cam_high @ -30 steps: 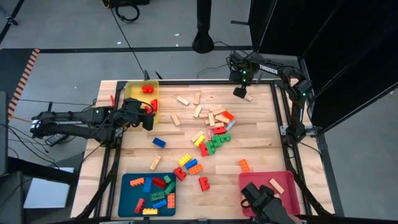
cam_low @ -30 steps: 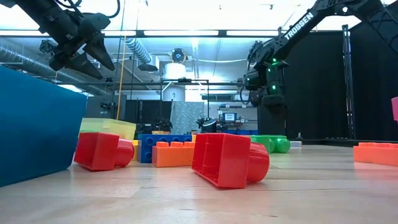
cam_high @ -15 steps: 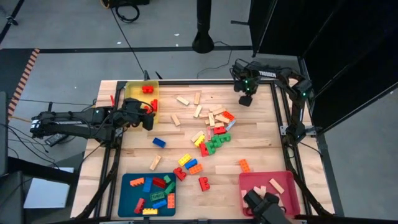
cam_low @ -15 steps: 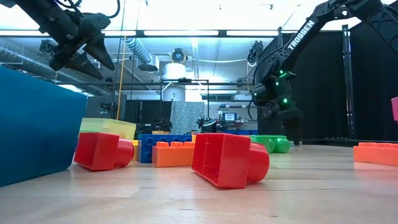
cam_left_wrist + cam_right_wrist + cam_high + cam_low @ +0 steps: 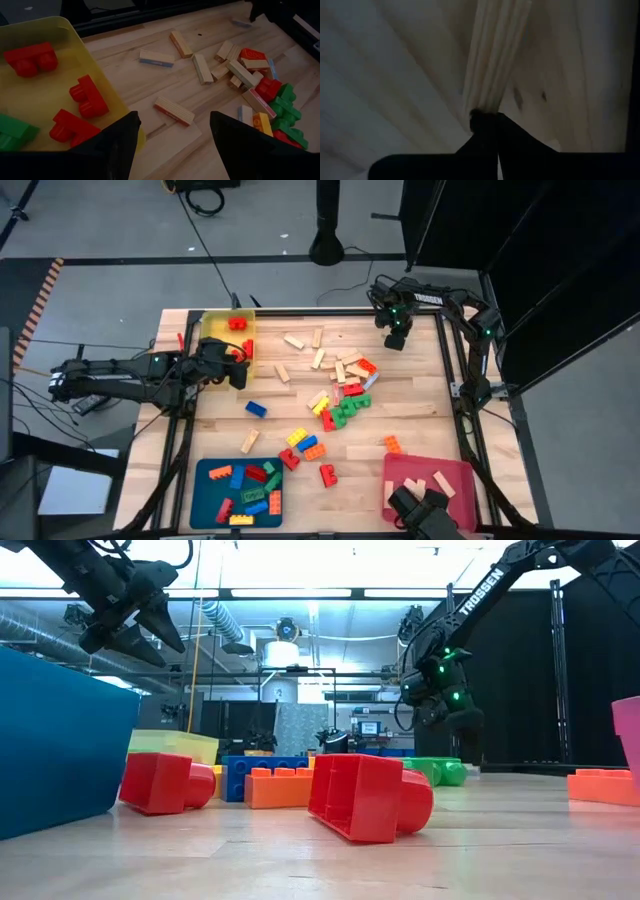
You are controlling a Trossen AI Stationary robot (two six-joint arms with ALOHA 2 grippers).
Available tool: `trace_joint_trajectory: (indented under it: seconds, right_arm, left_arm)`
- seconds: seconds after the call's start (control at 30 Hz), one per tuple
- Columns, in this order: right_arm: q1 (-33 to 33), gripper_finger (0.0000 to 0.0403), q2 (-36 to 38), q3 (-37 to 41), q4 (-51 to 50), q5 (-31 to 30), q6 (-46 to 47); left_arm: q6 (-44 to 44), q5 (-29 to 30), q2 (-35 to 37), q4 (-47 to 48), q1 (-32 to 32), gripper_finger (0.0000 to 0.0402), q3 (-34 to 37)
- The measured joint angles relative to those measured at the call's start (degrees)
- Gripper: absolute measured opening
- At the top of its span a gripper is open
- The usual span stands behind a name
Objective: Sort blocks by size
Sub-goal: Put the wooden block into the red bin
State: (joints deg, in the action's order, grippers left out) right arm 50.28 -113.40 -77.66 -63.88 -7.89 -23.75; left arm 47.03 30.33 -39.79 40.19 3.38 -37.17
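Holding red blocks (image 5: 80, 102): yellow tray (image 5: 75, 45)

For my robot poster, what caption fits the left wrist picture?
The open left claw hovers by a yellow tray of red bricks, near scattered wooden bars.

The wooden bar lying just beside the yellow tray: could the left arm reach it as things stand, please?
Probably yes. The left gripper, jaws open and empty, hangs at the yellow tray, and the wooden bar lies alone on bare table just ahead, nothing between.
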Motion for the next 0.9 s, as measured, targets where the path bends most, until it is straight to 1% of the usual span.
trace_joint_trajectory:
  seconds: [0.1, 0.23, 0.33, 0.43, 0.5, 0.57, 0.67, 0.8, 0.9]
  right_arm:
    - [-0.7, 0.0009, 0.1, -1.9, -2.4, 0.0, 0.9]
    - [-1.6, 0.0004, 0.1, -4.8, -5.7, 0.1, 1.6]
    - [-2.5, 0.0004, 0.1, -6.8, -8.3, 1.8, 1.7]
    - [-3.3, 0.0005, 0.1, -8.4, -8.3, 2.0, 1.7]
    - [-3.5, 0.0015, 0.1, -9.3, -7.6, 2.1, 0.8]
    - [-3.4, 0.0041, 0.1, -9.8, -6.1, 4.0, -0.6]
    - [-3.1, 0.0103, 0.1, -9.6, -2.9, 6.6, -2.8]
    - [-2.2, 0.0198, 0.1, -8.7, 1.5, 5.5, -4.6]
    - [-1.5, 0.0257, 0.1, -7.8, 2.5, 5.4, -4.4]
  left_arm:
    - [0.0, 0.0, 0.0, 0.0, 0.0, 0.0253, 0.0]
    - [0.0, 0.0, 0.0, 0.0, 0.0, 0.0253, 0.0]
    - [0.0, 0.0, 0.0, 0.0, 0.0, 0.0253, 0.0]
    - [0.0, 0.0, 0.0, 0.0, 0.0, 0.0253, 0.0]
    - [0.0, 0.0, 0.0, 0.0, 0.0, 0.0253, 0.0]
    - [0.0, 0.0, 0.0, 0.0, 0.0, 0.0253, 0.0]
    - [0.0, 0.0, 0.0, 0.2, 0.0, 0.0253, 0.0]
    - [0.0, 0.0, 0.0, 0.2, 0.0, 0.0253, 0.0]
    - [0.0, 0.0, 0.0, 0.2, 0.0, 0.0253, 0.0]
